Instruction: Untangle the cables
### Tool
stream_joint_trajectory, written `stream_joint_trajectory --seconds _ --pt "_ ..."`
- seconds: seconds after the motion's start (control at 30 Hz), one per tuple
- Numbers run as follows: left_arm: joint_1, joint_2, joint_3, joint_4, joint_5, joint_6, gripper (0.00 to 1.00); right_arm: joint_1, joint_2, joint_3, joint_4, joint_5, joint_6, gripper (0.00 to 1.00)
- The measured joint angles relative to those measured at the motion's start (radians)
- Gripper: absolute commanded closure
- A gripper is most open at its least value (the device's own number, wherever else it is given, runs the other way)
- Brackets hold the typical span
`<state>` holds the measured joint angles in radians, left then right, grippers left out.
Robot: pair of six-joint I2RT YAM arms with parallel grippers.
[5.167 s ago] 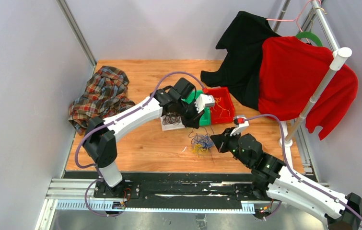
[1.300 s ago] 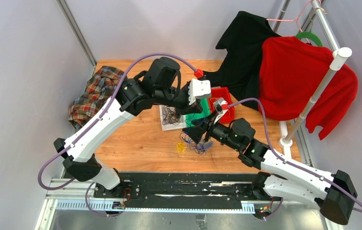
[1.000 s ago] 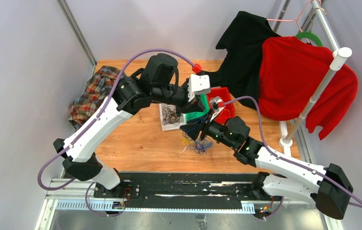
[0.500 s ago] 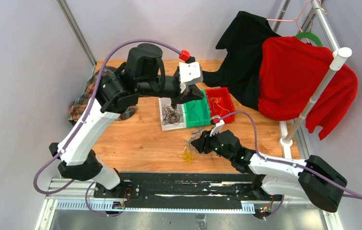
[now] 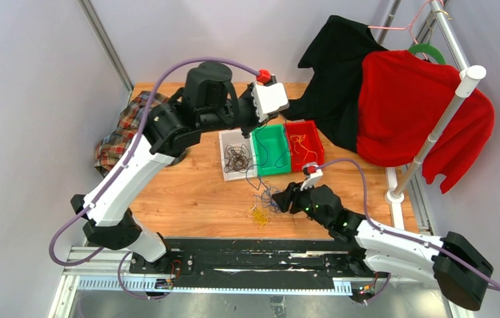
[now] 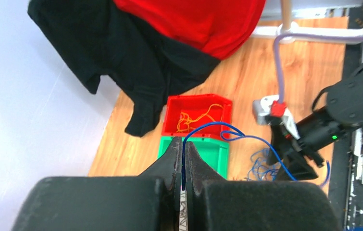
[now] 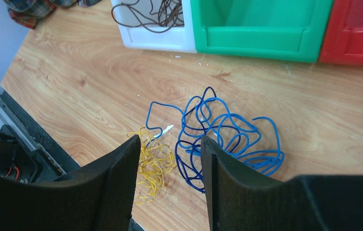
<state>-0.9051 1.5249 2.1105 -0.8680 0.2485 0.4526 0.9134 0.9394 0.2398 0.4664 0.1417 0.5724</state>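
Observation:
My left gripper (image 5: 259, 127) hovers above the green bin (image 5: 272, 151), shut on a blue cable (image 6: 208, 125). That strand loops out of the jaws (image 6: 183, 144) and trails down toward the table clump. The blue clump (image 7: 227, 134) lies on the wood beside a small yellow clump (image 7: 155, 163). My right gripper (image 7: 169, 144) is open just above them, one finger over the yellow wires, the other over the blue, nothing held. In the top view the right gripper (image 5: 285, 197) sits right of the clump (image 5: 268, 199).
A white bin (image 5: 228, 173) holds black cables (image 5: 237, 159); a red bin (image 5: 313, 132) holds orange ones. A plaid shirt (image 5: 138, 129) lies at the left, black cloth (image 5: 333, 73) and a red shirt (image 5: 412, 106) hang on a rack (image 5: 432, 132) at the right.
The left gripper has risen well above the table, still gripping the blue cable. The right gripper has opened and come down a little.

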Motion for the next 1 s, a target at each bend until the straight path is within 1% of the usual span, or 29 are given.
stream_joint_trajectory --seconds 0.2,0.27,0.43,0.53,0.63,0.77,0.9,1.0 --pt "0.000 0.012 -0.180 0.077 -0.068 0.047 1.00 0.000 -0.179 0.000 -0.144 0.082 0.026 0.48" --pt "0.000 0.042 -0.204 0.082 -0.077 0.064 1.00 0.000 -0.240 0.000 -0.202 0.130 0.039 0.49" --pt "0.016 0.148 -0.208 0.105 -0.089 0.099 1.00 0.000 -0.352 0.007 -0.366 0.262 0.082 0.50" --pt "0.047 0.209 -0.208 0.126 -0.093 0.117 1.00 0.000 -0.403 0.034 -0.485 0.312 0.097 0.51" --pt "0.087 0.268 -0.207 0.156 -0.101 0.127 1.00 0.000 -0.429 0.092 -0.595 0.334 0.098 0.51" --pt "0.131 0.337 -0.207 0.206 -0.103 0.132 1.00 0.000 -0.441 0.219 -0.747 0.341 0.084 0.52" --pt "0.158 0.417 -0.179 0.238 -0.103 0.131 1.00 0.000 -0.444 0.326 -0.858 0.336 0.058 0.53" --pt "0.164 0.461 -0.170 0.262 -0.101 0.128 1.00 0.000 -0.443 0.372 -0.917 0.329 0.042 0.53"
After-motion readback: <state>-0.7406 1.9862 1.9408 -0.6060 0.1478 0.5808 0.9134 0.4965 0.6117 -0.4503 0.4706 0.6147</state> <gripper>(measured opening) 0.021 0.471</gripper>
